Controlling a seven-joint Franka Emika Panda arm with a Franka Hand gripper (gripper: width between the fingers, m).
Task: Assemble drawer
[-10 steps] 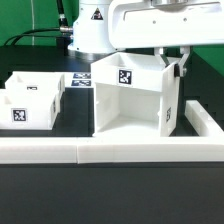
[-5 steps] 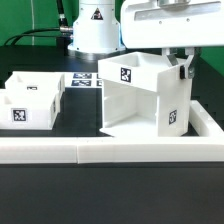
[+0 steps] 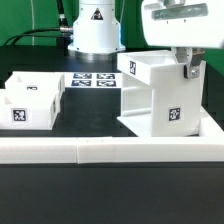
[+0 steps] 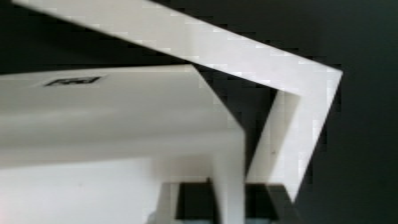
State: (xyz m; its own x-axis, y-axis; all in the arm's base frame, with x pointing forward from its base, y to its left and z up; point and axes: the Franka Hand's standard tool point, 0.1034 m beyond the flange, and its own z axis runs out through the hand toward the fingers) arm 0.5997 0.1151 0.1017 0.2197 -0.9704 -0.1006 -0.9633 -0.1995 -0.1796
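While the drawer case (image 3: 158, 100) is kept upright on the dark table (image 3: 78, 118), one of its side walls is clamped from above by the gripper (image 3: 188, 70). In the wrist view a thin white panel is seen pinched between the two dark fingers (image 4: 191, 202), so the jaws are drawn narrow onto the wall with no gap left at either side. The bulk of the case is placed below the gripper and toward the exterior view's left of it, with the open front turned mostly toward that view's left. One black-and-white tag (image 3: 172, 113) is carried on the held wall, directly beneath the gripper, and a second tag (image 3: 127, 70) is shown on an upright outer wall of the upper part, level with the fingers and toward the exterior view's left. Whether the bottom of the case is pressed on the table or raised slightly off it cannot be told. The two trays (image 3: 35, 100) are set close together well apart from the gripper, far toward the exterior view's left, and each is marked with its own tag. The marker board (image 3: 95, 80) is laid flat between the trays and the case, behind both. A long low white rail (image 3: 100, 150) is stretched across the front, below the gripper and near the lower edge of the case.
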